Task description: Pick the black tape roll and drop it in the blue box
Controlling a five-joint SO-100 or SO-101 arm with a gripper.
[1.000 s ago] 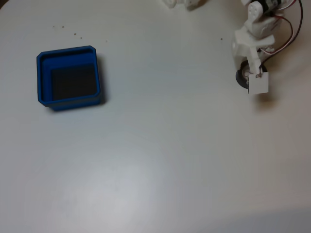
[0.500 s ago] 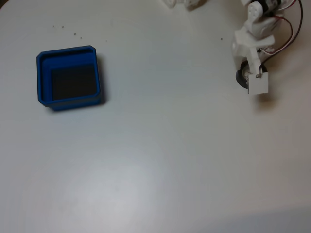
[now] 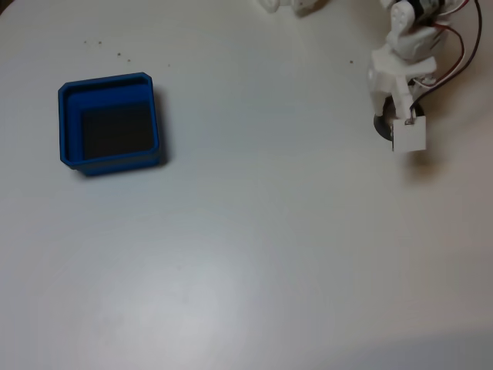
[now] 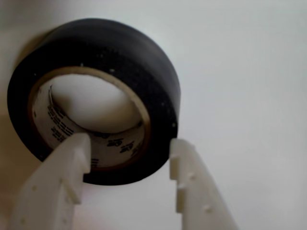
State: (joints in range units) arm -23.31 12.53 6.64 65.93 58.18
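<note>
In the wrist view, the white plastic two-finger gripper (image 4: 129, 153) enters from the bottom edge. Its jaws stand apart, straddling one section of the wall of the black ring-shaped tape roll (image 4: 144, 72): the left finger (image 4: 57, 187) sits inside the hole against the pale printed core, and the right finger (image 4: 192, 187) sits just outside the black outer face. Whether the fingers press on the wall or merely flank it cannot be told. The roll lies flat on the white table surface (image 4: 249, 96), hole facing up.

In the fixed view, the white arm reaches down from the top right corner, with red and black wires trailing beside it. The gripper (image 3: 394, 123) is positioned over the black tape roll (image 3: 380, 125), of which a dark sliver is visible at the left of the arm's lower end. A white square part of the gripper is located just below that point.

The square bright-blue plastic box (image 3: 68, 116), with low thick walls and a dark floor, sits at the left side of the table (image 3: 269, 231), well apart from the roll. A few small dark specks lie on the table above the box.
</note>
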